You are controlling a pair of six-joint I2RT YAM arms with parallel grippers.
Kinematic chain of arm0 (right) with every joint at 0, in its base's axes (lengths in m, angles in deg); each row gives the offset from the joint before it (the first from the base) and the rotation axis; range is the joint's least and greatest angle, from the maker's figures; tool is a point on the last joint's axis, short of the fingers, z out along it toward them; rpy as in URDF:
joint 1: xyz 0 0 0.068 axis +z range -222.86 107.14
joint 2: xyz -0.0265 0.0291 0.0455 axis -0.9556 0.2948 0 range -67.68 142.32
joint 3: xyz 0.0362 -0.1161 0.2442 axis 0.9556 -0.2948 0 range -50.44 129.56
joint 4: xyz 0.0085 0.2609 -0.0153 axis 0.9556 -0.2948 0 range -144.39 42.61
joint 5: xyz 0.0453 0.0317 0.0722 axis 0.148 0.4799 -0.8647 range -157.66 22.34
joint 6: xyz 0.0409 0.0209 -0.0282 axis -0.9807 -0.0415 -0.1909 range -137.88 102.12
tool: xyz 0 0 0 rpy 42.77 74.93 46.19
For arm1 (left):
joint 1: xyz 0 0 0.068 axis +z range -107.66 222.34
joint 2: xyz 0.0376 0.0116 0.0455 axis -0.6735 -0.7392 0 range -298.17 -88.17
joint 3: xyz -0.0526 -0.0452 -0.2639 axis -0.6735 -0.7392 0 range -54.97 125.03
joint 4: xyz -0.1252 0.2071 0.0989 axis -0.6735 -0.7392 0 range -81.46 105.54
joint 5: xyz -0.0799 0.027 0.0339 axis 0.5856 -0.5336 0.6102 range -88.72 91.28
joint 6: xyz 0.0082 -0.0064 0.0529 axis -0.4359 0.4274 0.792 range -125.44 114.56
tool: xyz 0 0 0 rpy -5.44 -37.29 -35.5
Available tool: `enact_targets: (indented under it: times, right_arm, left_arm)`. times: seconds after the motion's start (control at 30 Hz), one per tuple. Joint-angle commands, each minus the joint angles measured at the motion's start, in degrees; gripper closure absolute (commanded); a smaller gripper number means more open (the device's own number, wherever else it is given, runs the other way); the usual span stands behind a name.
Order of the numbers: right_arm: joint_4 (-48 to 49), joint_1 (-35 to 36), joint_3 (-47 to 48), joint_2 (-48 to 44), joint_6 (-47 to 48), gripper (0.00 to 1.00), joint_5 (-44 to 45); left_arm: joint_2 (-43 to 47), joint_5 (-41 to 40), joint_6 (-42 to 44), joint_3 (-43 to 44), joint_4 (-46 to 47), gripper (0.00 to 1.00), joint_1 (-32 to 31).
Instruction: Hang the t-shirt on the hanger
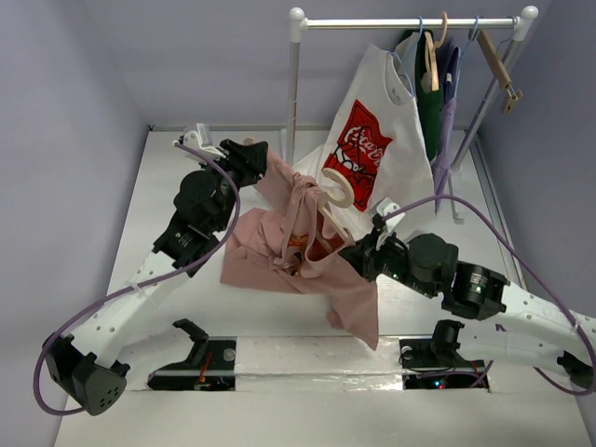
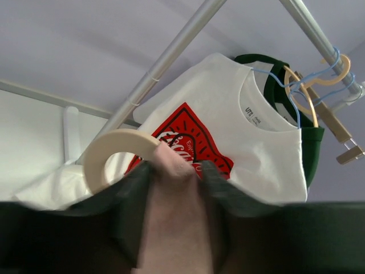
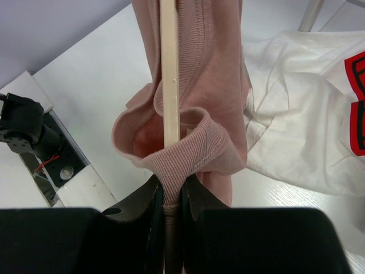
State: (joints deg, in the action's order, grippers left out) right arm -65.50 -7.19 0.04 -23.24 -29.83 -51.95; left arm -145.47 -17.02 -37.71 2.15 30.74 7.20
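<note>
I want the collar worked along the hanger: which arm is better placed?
Right, probably: the right gripper pinches the t-shirt collar at the hanger; the left gripper holds fabric by the hook.

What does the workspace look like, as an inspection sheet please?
Surface: white table, t-shirt partly resting on it.
Job's things: t-shirt bunched, half lifted; hanger threaded through its collar, hook above the fabric.
Clutter: white logo t-shirt hangs off the rack, hem on the table.
Grippers: left gripper pinches t-shirt fabric by the hook; right gripper shut on the ribbed collar.
Cables: purple cable loops off each arm.
Surroundings: rack holds dark garments, spare hangers; plain walls.
</note>
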Motion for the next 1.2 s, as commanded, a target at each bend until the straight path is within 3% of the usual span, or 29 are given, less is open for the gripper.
enact_targets:
  times: [0.0,0.1,0.17,0.27,0.33,0.47,0.5,0.77,1.17]
  right_arm:
    - [3.69,0.07,0.5,-2.34,-0.45,1.0,0.73]
    - [2.82,0.07,0.23,-2.52,-0.53,1.0,0.91]
    - [2.2,0.07,0.23,-2.35,-0.8,1.0,1.43]
    - [1.32,0.07,-0.03,-2.78,-1.06,1.0,1.78]
    - [0.88,0.07,-0.2,-3.14,-1.32,1.0,1.7]
    - [0.09,0.07,-0.38,-4.1,-1.94,1.0,1.52]
    - [0.09,0.07,-0.64,-4.71,-2.03,1.0,1.61]
    - [-2.1,0.07,-0.56,-6.3,-2.47,1.0,2.49]
    - [-12.12,0.07,6.03,-11.48,-2.65,1.0,1.7]
  left_arm:
    - [-0.53,1.17,0.54,1.15,2.73,0.73,0.33]
    - [-0.62,1.17,0.28,1.32,3.17,0.85,0.33]
    - [-0.62,1.43,0.28,1.59,2.73,0.85,0.33]
    - [-0.62,1.43,0.54,2.55,1.24,0.71,0.33]
    - [-0.27,1.34,0.63,2.56,1.06,0.71,0.33]
    - [0.43,1.08,0.72,2.47,1.32,0.9,0.85]
    - [0.52,0.82,0.72,2.47,1.32,1.0,0.86]
    - [-0.09,-0.76,2.82,3.96,0.89,1.0,1.56]
    - [-10.81,-0.16,3.18,11.96,-0.88,1.0,13.15]
